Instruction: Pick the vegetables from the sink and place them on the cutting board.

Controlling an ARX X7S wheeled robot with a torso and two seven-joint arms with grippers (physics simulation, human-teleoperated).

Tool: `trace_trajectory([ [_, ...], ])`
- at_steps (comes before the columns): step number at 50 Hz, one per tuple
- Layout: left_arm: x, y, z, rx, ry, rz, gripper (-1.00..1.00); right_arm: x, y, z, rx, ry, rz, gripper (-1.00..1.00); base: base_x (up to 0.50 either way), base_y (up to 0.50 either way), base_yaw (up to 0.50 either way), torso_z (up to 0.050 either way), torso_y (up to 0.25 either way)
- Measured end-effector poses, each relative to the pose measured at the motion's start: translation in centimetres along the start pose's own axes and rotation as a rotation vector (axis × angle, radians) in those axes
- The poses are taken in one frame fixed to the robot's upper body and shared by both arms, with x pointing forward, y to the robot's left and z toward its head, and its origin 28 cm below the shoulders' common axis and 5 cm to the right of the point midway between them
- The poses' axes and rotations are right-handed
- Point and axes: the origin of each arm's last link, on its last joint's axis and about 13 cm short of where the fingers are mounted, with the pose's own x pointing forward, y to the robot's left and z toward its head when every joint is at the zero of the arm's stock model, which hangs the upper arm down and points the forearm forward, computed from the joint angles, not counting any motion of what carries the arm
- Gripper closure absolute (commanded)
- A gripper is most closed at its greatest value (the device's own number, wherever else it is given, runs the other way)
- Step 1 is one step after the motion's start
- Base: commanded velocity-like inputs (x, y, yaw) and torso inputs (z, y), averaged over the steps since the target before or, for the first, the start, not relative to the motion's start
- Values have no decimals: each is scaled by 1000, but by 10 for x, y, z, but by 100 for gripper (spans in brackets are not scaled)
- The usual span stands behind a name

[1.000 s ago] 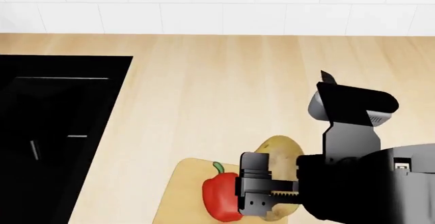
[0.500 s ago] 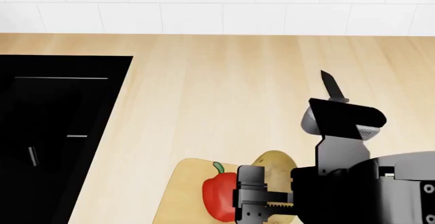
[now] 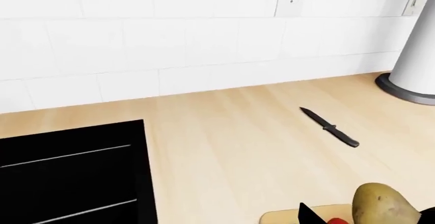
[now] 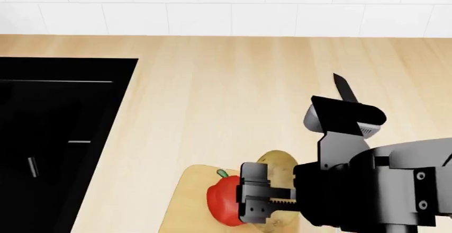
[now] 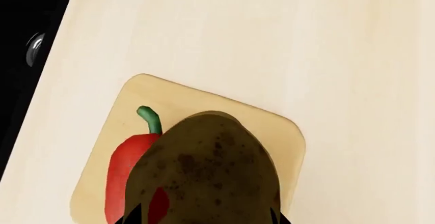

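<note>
Looking from the left wrist view, the potato (image 3: 380,208) sits at the frame's edge over a corner of the cutting board (image 3: 282,217), with a sliver of the red bell pepper (image 3: 336,221) beside it. A black knife (image 3: 331,128) lies on the pale surface (image 3: 224,132), well apart from both. The sink (image 3: 68,173) shows no vegetable in the part visible. I cannot tell whether the left end effector is open or closed.

From the head view, the right end effector (image 4: 258,198) hangs over the cutting board (image 4: 185,201), hiding most of the potato (image 4: 279,164). The bell pepper (image 4: 220,201) lies on the board just beside it.

In the right wrist view, the potato (image 5: 204,173) fills the space between two dark fingertips (image 5: 132,216), so the right end effector looks clamped across its middle. It hangs over the bell pepper (image 5: 126,168) and the cutting board (image 5: 136,96).

The potato is probably firm and fairly heavy, and its rounded skin could roll or slip. A hold across the widest part suits it. The pepper is likely light, hollow and glossy, so a gentle grip on the body is safer than one on the stem.
</note>
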Motion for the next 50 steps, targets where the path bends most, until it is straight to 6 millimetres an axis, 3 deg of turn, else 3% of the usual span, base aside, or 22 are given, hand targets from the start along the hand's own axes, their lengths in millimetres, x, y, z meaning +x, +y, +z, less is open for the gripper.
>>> trace_trajectory([
  [15,1,2,-3,-9,3,9,-100,6,1,8,11,-5,36,100,1,0,1,0,0],
  [16,1,3,-3,-9,3,9,-100,6,1,8,11,-5,36,-100,0,0,3,0,0],
  [50,1,-2,-2,-6,0,-11,-100,-3,-4,4,-15,-20,-16,-100,0,0,0,0,0],
])
